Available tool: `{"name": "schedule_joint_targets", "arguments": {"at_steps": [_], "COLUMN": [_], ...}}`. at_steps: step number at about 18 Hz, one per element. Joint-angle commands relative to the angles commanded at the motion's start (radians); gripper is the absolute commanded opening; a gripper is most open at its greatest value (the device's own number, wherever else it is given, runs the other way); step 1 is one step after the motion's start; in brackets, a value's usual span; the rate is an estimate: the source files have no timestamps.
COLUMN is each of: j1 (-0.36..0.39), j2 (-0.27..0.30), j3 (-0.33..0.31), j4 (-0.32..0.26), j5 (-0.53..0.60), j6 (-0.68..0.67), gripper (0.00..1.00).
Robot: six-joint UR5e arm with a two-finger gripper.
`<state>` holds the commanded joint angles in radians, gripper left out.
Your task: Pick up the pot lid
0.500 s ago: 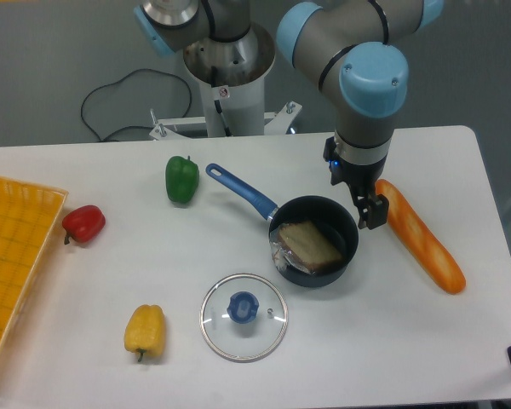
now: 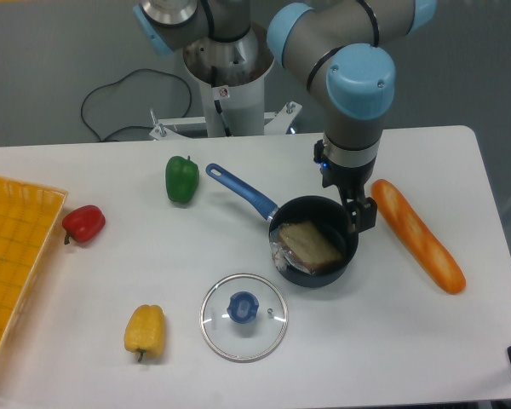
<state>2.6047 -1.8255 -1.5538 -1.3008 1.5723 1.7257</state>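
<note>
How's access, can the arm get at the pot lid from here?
Probably yes. The lid sits knob up, uncovered. The fingers are apart; they appear beside or over the pan, height unclear, so they may need to clear its rim.

Looks down steeply from above the near side of the tabletop (image 2: 392, 354), facing across to the far edge and the robot arm (image 2: 358, 77). Set moderately near, with most of the frame given to the tabletop and the arm cropped at the top. Probably tilted slightly forward, though hard to be sure.
</note>
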Motion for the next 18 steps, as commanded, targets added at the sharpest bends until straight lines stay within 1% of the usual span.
{"name": "schedule_joint_targets", "arguments": {"at_steps": [3,6,8,10,12,15,18], "j1": [0.002,-0.002,-0.005,-0.011,-0.046,-0.090,-0.138], "j2": [0.003,0.011,0.021,0.022,0.014,-0.008,-0.025], "j3": [-0.020,-0.043,-0.045,-0.039,-0.032,-0.022,-0.022], "j4": [0.037,0.044,0.045,0.057,0.061,0.103,0.104], "j5": [-0.038,-0.084,-0.089,-0.090,-0.092,-0.091,-0.058], "j6": [-0.011,-0.047,-0.083,-0.183,-0.334,-0.472,-0.644], "gripper": [1.00,1.00,1.00,1.00,1.00,1.00,1.00]}}
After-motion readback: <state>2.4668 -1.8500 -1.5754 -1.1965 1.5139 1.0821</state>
